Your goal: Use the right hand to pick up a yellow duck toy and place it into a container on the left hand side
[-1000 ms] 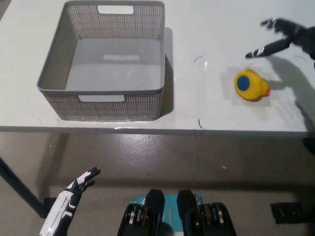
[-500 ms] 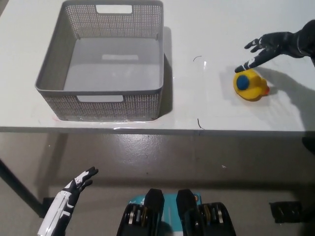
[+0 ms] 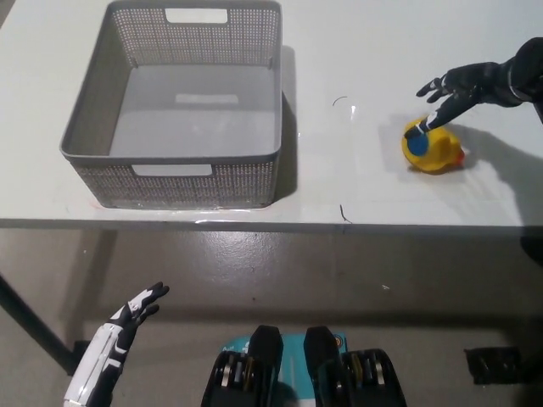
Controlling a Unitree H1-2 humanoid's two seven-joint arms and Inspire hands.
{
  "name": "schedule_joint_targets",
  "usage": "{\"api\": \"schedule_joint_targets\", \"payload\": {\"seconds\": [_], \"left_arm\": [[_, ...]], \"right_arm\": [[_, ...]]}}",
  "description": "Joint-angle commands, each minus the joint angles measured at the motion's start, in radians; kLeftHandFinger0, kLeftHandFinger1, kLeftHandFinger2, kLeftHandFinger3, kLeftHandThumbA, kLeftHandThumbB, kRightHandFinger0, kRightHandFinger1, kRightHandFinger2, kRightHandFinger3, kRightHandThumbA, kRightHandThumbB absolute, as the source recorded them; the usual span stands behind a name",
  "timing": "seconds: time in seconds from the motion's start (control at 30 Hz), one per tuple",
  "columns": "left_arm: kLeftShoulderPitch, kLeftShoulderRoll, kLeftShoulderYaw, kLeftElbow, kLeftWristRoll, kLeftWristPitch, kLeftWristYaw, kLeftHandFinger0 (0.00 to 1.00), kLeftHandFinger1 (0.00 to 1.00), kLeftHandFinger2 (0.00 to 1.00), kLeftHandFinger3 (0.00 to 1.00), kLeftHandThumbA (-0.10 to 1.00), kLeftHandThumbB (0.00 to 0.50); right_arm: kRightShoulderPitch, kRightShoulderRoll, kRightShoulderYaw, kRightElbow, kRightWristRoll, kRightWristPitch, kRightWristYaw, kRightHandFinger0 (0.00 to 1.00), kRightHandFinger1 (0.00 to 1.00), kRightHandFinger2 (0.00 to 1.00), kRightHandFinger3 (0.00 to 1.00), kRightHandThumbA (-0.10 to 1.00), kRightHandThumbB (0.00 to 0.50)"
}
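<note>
- Our right hand (image 3: 462, 85) is open, fingers spread, one fingertip hovering over the duck (image 3: 432, 146), which sits just below-left of it.
- Basket (image 3: 174, 157) is well off left.
- Left hand (image 3: 127, 322) hangs open in front of the table (image 3: 356, 51).

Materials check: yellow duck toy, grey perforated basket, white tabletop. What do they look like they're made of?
Yellow duck toy: probably soft rubber or vinyl; smooth rounded body, slight sheen, blue spot.
Grey perforated basket: likely moulded plastic, matte; regular mesh walls, cut-out handles.
White tabletop: smooth laminate or coated board, semi-gloss; faint reflections near the front edge.
</note>
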Motion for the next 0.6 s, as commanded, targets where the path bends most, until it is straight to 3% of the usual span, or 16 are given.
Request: {"api": "schedule_joint_targets", "payload": {"seconds": [0.0,0.17,0.2,0.3,0.4,0.57], "left_arm": [[-0.006,0.016,0.013,-0.025,0.003,-0.027,-0.002,1.0,1.0,1.0,1.0,1.0,0.174],[-0.011,0.02,0.016,-0.018,-0.004,-0.037,-0.006,1.0,1.0,1.0,1.0,1.0,0.179],[-0.011,0.019,0.016,-0.013,-0.002,-0.048,-0.006,1.0,1.0,1.0,1.0,1.0,0.167],[-0.007,0.017,0.014,-0.02,0.002,-0.044,-0.006,1.0,1.0,1.0,1.0,1.0,0.158],[-0.008,0.016,0.014,-0.018,0.011,-0.052,-0.003,1.0,1.0,1.0,1.0,1.0,0.154],[-0.009,0.019,0.021,-0.011,0.003,-0.069,-0.003,1.0,1.0,1.0,1.0,1.0,0.176]], "right_arm": [[-0.056,-0.011,0.01,0.008,-0.002,-0.028,0.009,1.0,1.0,1.0,1.0,1.0,0.448],[-0.055,-0.016,0.026,0.014,-0.013,-0.031,-0.002,1.0,1.0,1.0,1.0,1.0,0.445],[-0.05,-0.015,0.03,0.015,-0.014,-0.015,-0.001,1.0,1.0,1.0,1.0,1.0,0.417],[-0.031,-0.014,0.042,0.016,-0.02,-0.038,-0.014,1.0,1.0,1.0,1.0,1.0,0.394],[-0.016,-0.006,0.071,0.025,-0.039,-0.042,-0.022,1.0,1.0,1.0,1.0,1.0,0.421],[0.009,0.02,0.097,0.035,-0.052,-0.017,-0.052,1.0,1.0,1.0,1.0,1.0,0.41]]}}
